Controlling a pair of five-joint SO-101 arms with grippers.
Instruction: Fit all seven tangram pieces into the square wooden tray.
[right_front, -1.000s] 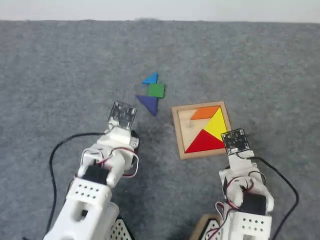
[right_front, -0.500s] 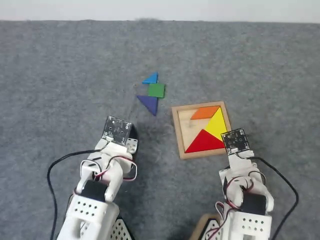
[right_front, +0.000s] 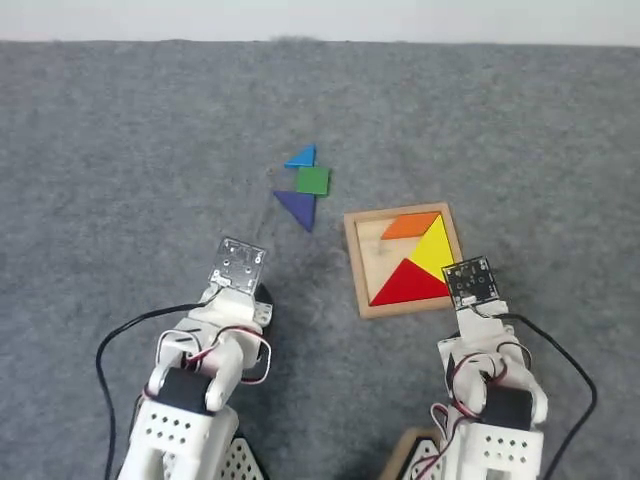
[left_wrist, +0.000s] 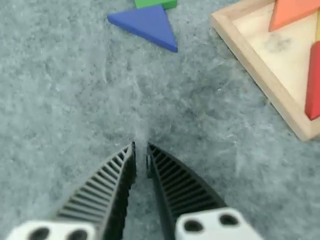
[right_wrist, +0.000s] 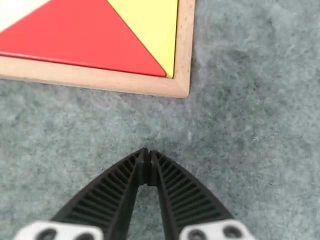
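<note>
**Tray.** The square wooden tray (right_front: 351, 262) lies flat on the grey felt-covered table (right_front: 120, 150), ahead of the right arm. It holds three pieces, all seated flush. The red triangle (right_front: 405, 285) lies along the near rim, the yellow triangle (right_front: 436, 248) along the right-hand rim, and the orange piece (right_front: 411, 226) at the back. Bare wood remains in the tray's left part, which is evidently kept for the pieces still outside.

**Loose pieces.** The dark blue triangle (right_front: 298, 206), green square (right_front: 312, 180) and light blue triangle (right_front: 302, 158) sit in a tight column just left of the tray and apart from its rim. Six pieces are counted in all.

**Left end effector** (left_wrist: 140, 148). It is low over bare felt, short of the dark blue triangle. The jaws are nearly together with only a slit between them, and they carry nothing. It points toward the loose cluster, so that triangle is judged the likely next pickup. The jaws would need to part first.

**Right end effector** (right_wrist: 146, 151). Its jaws are pressed together and empty. It sits on the felt just outside the tray's near corner, clear of the rim, and appears parked out of the way.

**Status.** Judged roughly half complete.
</note>
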